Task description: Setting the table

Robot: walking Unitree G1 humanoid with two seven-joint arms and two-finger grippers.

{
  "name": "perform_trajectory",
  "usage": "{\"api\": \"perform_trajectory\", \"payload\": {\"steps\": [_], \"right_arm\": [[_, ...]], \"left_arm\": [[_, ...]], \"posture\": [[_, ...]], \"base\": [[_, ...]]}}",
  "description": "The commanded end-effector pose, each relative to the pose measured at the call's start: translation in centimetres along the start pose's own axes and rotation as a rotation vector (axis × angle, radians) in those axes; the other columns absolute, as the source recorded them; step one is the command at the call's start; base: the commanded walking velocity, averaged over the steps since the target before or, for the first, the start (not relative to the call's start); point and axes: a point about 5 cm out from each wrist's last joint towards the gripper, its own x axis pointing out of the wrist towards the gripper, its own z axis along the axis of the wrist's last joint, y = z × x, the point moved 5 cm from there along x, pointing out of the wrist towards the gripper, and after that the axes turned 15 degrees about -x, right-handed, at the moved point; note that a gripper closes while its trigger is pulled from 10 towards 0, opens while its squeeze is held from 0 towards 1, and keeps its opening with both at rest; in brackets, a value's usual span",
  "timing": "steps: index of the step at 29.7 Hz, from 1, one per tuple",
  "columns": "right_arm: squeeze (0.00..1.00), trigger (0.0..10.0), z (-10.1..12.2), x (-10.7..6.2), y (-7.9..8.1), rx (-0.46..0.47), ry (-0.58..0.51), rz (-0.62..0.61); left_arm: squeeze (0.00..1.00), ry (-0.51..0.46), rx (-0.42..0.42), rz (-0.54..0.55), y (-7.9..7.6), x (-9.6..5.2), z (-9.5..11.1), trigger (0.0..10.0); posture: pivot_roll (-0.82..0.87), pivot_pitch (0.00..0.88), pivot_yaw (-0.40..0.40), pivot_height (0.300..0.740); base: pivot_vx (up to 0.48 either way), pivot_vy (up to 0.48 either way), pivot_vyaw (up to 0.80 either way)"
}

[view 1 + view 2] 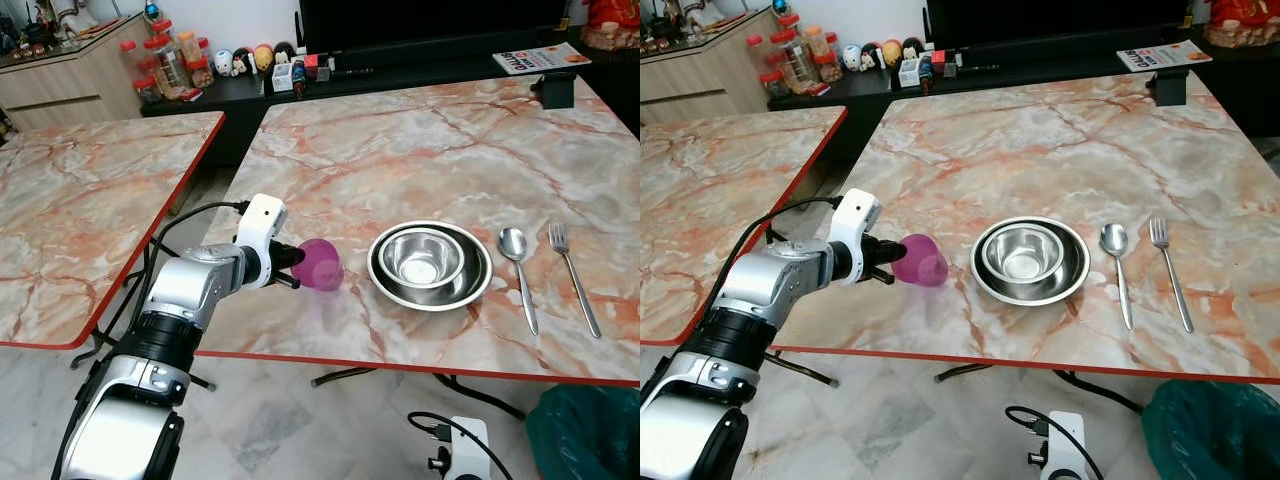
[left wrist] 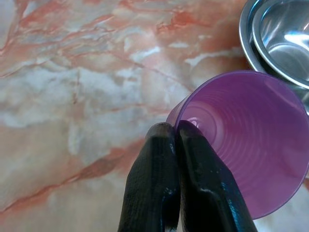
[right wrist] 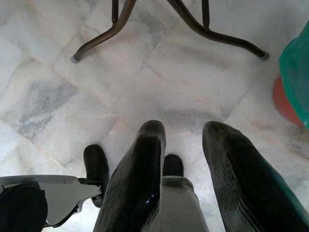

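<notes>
A purple cup is held on its side just above the table, left of the steel bowls, its rim pinched between the shut fingers of the left gripper. It is judged light, thin and easily squashed, so the rim is best gripped gently. The left arm is stretched forward; the right gripper hangs parted, holding nothing

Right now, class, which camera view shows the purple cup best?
The left wrist view: the purple cup is close, its rim pinched by the left hand. Both eye views show it small, tilted beside the bowls.
</notes>
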Motion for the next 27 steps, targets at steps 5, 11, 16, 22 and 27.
{"api": "perform_trajectory", "payload": {"steps": [5, 11, 16, 22, 27], "right_arm": [[0.0, 10.0, -0.3, -0.2, 0.8, 0.015, 0.009, 0.012], [0.0, 10.0, -0.5, -0.2, 1.1, 0.032, 0.013, 0.012], [0.0, 10.0, -0.7, -0.3, 1.1, 0.047, 0.019, 0.006], [0.0, 10.0, -1.1, -0.4, 1.3, 0.058, 0.029, 0.009], [0.0, 10.0, -1.2, -0.5, 1.4, 0.062, 0.032, 0.01]], "left_arm": [[0.0, 0.015, 0.024, -0.017, -0.2, -0.3, 1.7, 10.0], [0.0, 0.051, 0.059, -0.039, -1.1, 0.7, 2.0, 10.0], [0.0, 0.078, 0.082, -0.046, -1.4, 1.0, 1.9, 10.0], [0.0, 0.154, 0.116, -0.05, -1.5, 1.1, 1.4, 10.0], [0.0, 0.175, 0.124, -0.047, -1.4, 1.1, 1.4, 10.0]], "posture": [[0.04, 0.037, 0.186, 0.74], [0.02, 0.038, 0.209, 0.74], [0.02, 0.038, 0.219, 0.74], [0.02, 0.041, 0.235, 0.74], [0.03, 0.042, 0.237, 0.74]], "base": [[0.0, 0.0, 0.0], [0.0, 0.0, 0.0], [0.0, 0.0, 0.0], [0.0, 0.0, 0.0], [0.0, 0.0, 0.0]]}}
